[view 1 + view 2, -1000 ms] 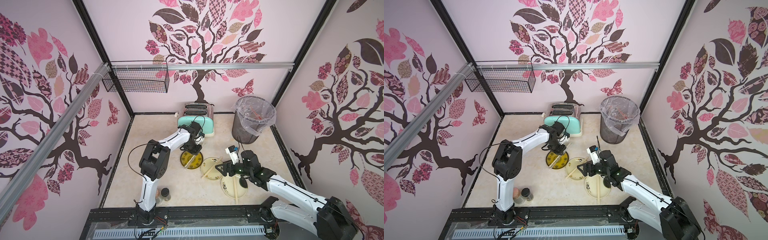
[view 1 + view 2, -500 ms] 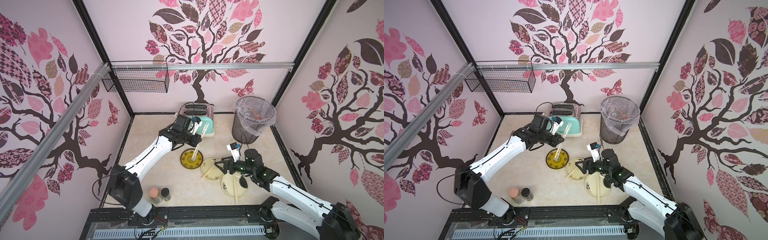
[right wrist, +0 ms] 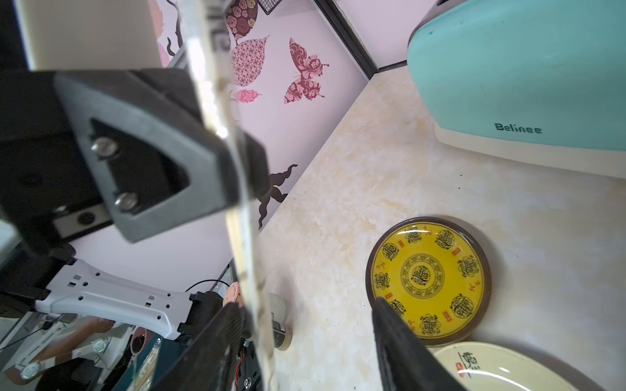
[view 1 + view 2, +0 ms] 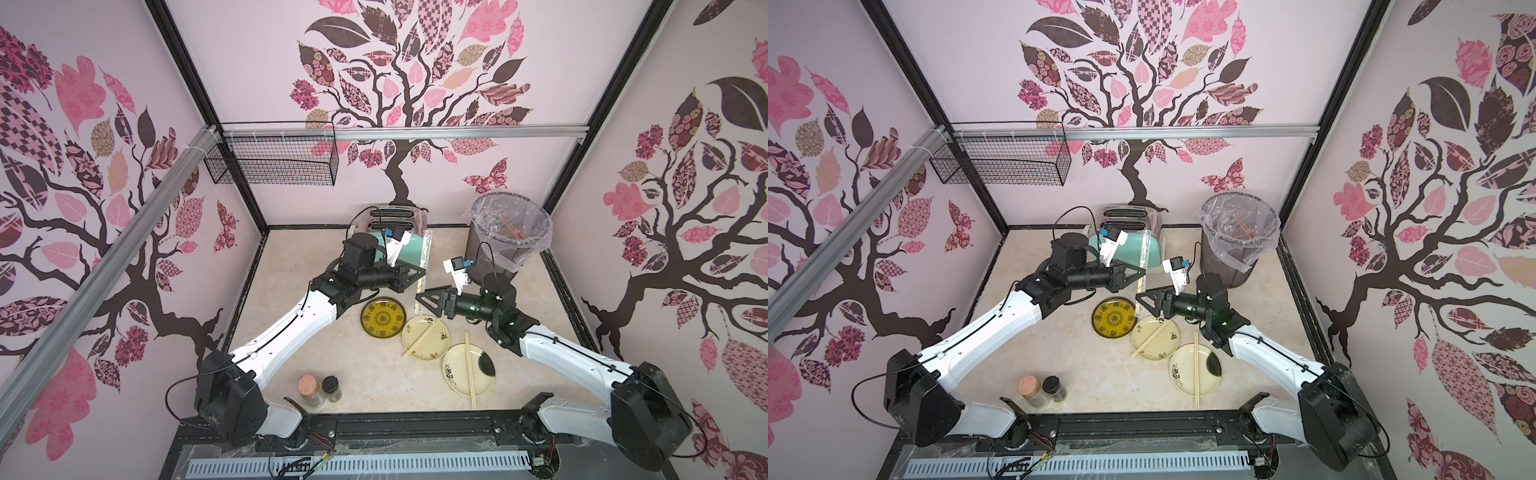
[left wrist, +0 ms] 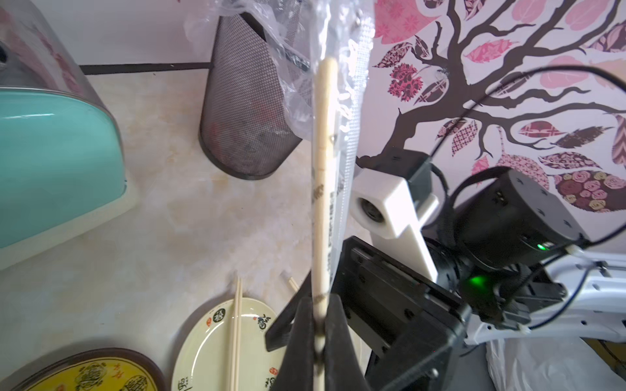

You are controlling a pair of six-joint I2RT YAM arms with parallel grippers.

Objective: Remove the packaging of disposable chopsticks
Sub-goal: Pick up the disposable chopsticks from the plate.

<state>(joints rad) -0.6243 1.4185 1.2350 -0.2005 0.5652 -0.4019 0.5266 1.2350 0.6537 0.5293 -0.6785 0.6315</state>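
Observation:
My left gripper (image 4: 422, 272) is shut on a pair of disposable chopsticks (image 5: 321, 203) still inside its clear packaging (image 5: 352, 135). It holds them upright in the air between the toaster and the yellow plate (image 4: 382, 318). The sleeve (image 4: 1140, 266) runs above and below the jaws in both top views. My right gripper (image 3: 305, 304) is open, its fingers on either side of the sleeve's lower end (image 3: 247, 254), which lies against one finger. Bare chopstick pairs (image 4: 422, 336) (image 4: 468, 374) rest on two cream plates.
A mint toaster (image 4: 399, 232) stands at the back. To its right is a mesh bin (image 4: 509, 232) with a clear liner. The cream plates (image 4: 436, 345) (image 4: 453, 370) sit front right of the yellow one. Two jars (image 4: 309, 388) (image 4: 331, 388) stand near the front edge.
My left arm has lifted the wrapped chopsticks off the yellow plate and turned them upright. My right gripper has moved in around their lower end, its jaws narrower than before.

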